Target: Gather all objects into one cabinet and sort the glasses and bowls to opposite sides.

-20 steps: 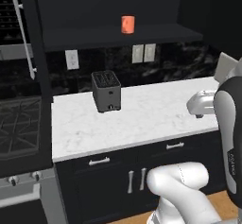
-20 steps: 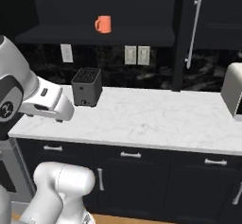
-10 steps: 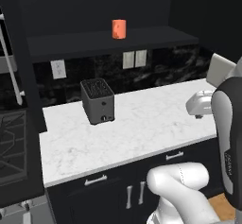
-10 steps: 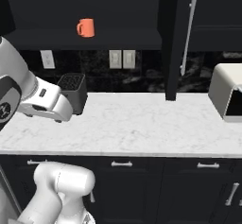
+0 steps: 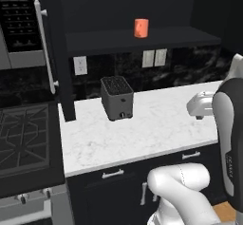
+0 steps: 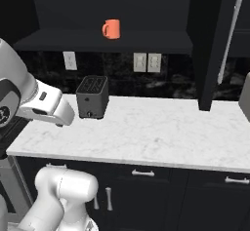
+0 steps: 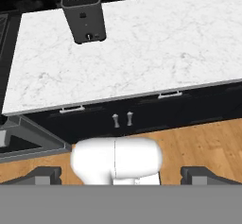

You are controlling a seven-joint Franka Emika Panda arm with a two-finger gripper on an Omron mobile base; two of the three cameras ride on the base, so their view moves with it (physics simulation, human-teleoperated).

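- An orange mug [image 6: 112, 28] is seen upright on the shelf [image 6: 146, 41]; far above the toaster [image 6: 93, 97]
- Gripper [image 7: 121, 175] fingertips are spread wide; nothing is held

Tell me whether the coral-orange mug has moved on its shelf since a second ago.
No. The coral-orange mug sits on the same shelf, left of and above the wall outlets; the whole scene shifted, so the base drove.
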